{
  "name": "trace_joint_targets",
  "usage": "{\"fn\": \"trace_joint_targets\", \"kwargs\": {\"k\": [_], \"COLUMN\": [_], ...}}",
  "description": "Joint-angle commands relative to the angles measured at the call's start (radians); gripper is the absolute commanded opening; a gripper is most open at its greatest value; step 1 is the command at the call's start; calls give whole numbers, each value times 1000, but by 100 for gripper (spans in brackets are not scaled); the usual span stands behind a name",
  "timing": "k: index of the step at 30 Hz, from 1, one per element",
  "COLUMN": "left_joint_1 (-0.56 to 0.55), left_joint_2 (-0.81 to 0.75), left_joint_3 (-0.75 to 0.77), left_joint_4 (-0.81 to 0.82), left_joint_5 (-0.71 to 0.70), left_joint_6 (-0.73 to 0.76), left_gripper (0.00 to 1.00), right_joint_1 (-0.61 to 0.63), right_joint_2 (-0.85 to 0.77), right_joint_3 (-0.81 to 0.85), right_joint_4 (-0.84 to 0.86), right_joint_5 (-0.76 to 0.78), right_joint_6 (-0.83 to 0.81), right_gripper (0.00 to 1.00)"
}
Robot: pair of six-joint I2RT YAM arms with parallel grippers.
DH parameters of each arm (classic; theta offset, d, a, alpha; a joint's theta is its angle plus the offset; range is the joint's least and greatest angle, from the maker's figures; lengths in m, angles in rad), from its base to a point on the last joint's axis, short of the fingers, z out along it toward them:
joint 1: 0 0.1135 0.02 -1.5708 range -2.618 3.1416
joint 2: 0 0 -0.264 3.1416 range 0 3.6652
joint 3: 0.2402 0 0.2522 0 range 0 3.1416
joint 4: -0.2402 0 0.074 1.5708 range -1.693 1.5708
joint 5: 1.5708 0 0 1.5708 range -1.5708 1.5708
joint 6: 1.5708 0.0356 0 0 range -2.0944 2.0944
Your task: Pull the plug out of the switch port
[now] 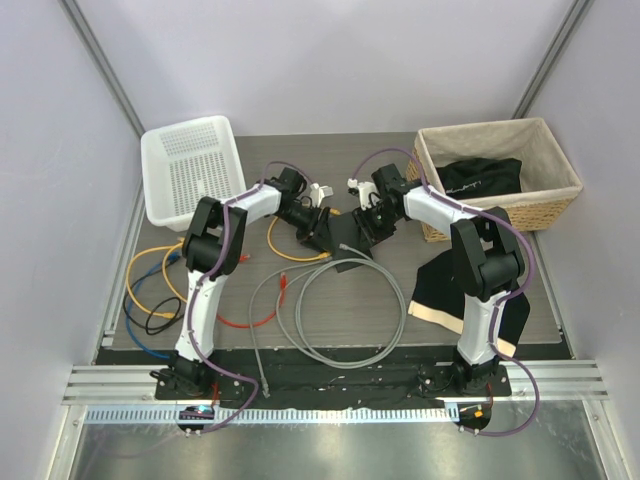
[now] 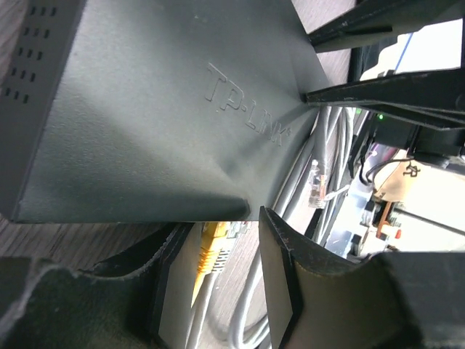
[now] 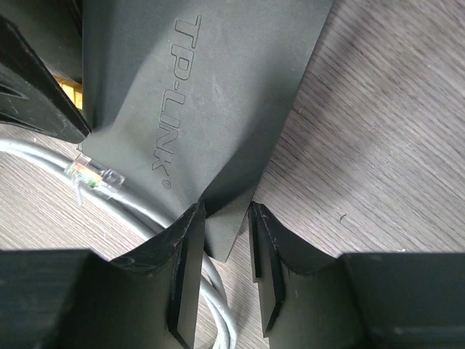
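The switch (image 2: 145,109) (image 1: 345,260), a flat matte-black TP-LINK box, lies mid-table between both arms. A yellow plug (image 2: 211,243) sits in a socket on its left edge, and its yellow cable (image 1: 290,258) trails left. My left gripper (image 2: 221,222) is open and straddles that plug. The plug lies close to one finger, with a gap to the other. My right gripper (image 3: 224,211) is part open around a corner of the switch (image 3: 218,87). In the top view the left gripper (image 1: 318,232) and right gripper (image 1: 372,222) are at opposite sides of the box.
A loose grey cable's clear plug (image 3: 93,174) lies beside the switch, and its loop (image 1: 350,310) spreads toward the near edge. A white basket (image 1: 195,170) stands back left and a wicker basket (image 1: 498,175) back right. A black-and-cream cloth (image 1: 470,300) and tangled cables (image 1: 150,290) flank the arms.
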Motion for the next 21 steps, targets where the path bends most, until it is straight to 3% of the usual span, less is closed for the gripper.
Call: {"fn": "trace_joint_targets", "kwargs": {"k": [1,8,13,21], "left_joint_1": [-50,-47,-47,-48], "left_joint_2": [76,102,120,145], "left_joint_3": [-66,3,59,88], "left_joint_4": [62,-44,-159,-196], "left_joint_5": [-168,-70,-77,-128], "left_joint_6": [128,265,412,438], "left_gripper": [45,45,45,31], "right_joint_1": [27,30,30,30], "right_joint_2": [69,69,70,67], "right_joint_3": [-33,-32,-32,-33], "right_joint_4": [9,9,11,17], "right_joint_5": [16,19,24,28], "right_joint_6": [-5,-8,-13,-14], "right_gripper": [37,37,38,38]}}
